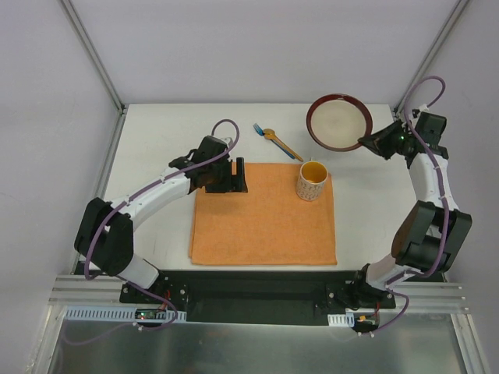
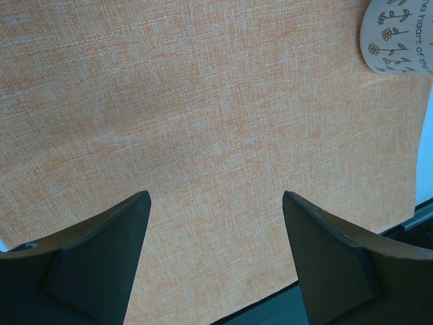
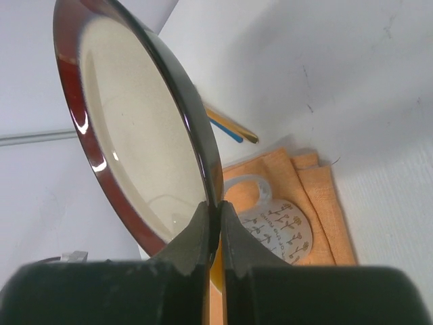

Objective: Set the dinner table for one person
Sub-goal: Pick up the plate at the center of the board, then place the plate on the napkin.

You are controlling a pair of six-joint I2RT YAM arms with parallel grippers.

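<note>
White and flat, the dinner table point(image 1: 156, 140) was bounded by pale grey walls point(image 1: 257, 47) and metal posts point(image 1: 92, 53). An orange placemat point(image 1: 257, 226) was spread at its middle, a mug point(image 1: 312, 181) standing on the cloth's far right corner. The left gripper point(image 2: 216, 198) was held spread above the cloth; the right gripper point(image 3: 215, 215) was clamped on the edge of a red-rimmed plate point(image 1: 338, 122) raised over the far right.

Left arm point(image 1: 148, 195) extended forward and inward, elbow bent. The left gripper point(image 2: 215, 250) is angled downward, jaws spread wide, nothing between the fingers. Right arm point(image 1: 433, 183) folded, forearm raised, wrist turned inward. The right gripper point(image 3: 215, 230) is pinched tight on the rim of a plate point(image 3: 135, 135), which rises edge-on directly ahead of its fingertips.
</note>
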